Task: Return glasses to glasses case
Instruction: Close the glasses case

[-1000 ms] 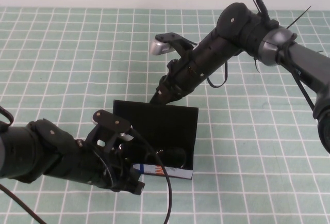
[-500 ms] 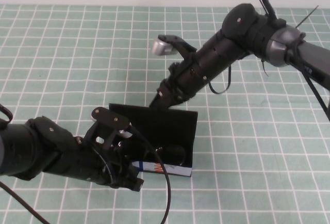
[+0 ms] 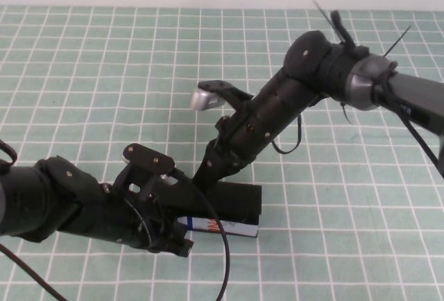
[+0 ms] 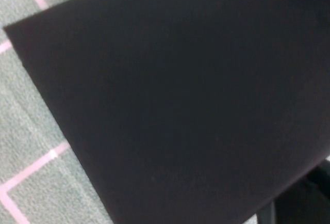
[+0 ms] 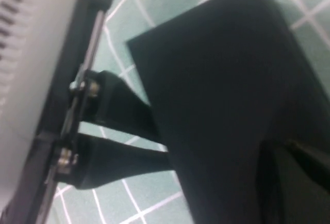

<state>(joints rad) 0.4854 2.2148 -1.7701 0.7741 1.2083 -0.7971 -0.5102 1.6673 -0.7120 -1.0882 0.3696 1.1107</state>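
High view: glasses case [image 3: 232, 207] sits near the table's [image 3: 83, 72] front edge, flap lowered over it | right gripper [image 3: 205, 173], fingers together, presses on the flap | left gripper [image 3: 182, 240] beside the case's printed front; can't tell its fingers | glasses hidden

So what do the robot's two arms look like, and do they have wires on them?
Both arms are black and chunky, like wrapped tubes. The right arm has a shiny silver ring near its far joint, thin black ties sticking out, a small looping cable, and a silver-capped camera. The left arm trails a long black cable. The right gripper has slim black fingers; the left gripper is blocky black.
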